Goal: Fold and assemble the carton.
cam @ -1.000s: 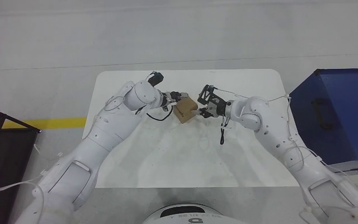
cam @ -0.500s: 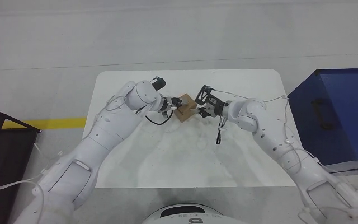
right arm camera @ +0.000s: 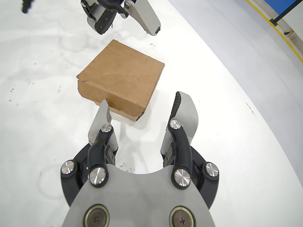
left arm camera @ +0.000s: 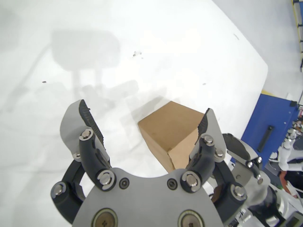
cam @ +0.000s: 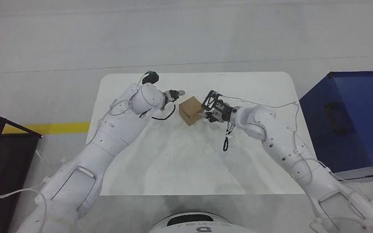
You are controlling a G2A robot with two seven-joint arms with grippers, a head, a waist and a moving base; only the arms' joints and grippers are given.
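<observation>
– Carton (cam: 192, 110), where's it sit?
– Upper middle of the top view, flat on the white bench (cam: 256, 163), between the two grippers. Brown cardboard, folded into a closed low box, top face flat. One corner seam gapes a bit in the right wrist view.
– Left gripper (cam: 178, 95)?
– Just up-left of the carton in the top view, apart from it, not touching. Fingers spread wide, nothing between them. Left wrist view has the left gripper (left arm camera: 144, 106) with the carton beyond its fingers. Right wrist view has the left gripper (right arm camera: 129, 32) past the carton's far edge, above the bench.
– Right gripper (cam: 206, 108)?
– Right of the carton in the top view, close by its right side. Fingers wide too, holding nothing. In its own wrist view the right gripper (right arm camera: 140, 98) faces the carton's near wall. One fingertip (right arm camera: 103, 112) overlaps that wall; touching or just in front, can't tell. The other finger (right arm camera: 185, 112) stands off the corner, over bare bench.
– Anything else?
– Blue bin (cam: 341, 116) at the right edge of the top view, off the bench. Yellow floor line (cam: 61, 127) at the left edge. Black cable loop (cam: 226, 143) by the right forearm, below-right of the carton.
</observation>
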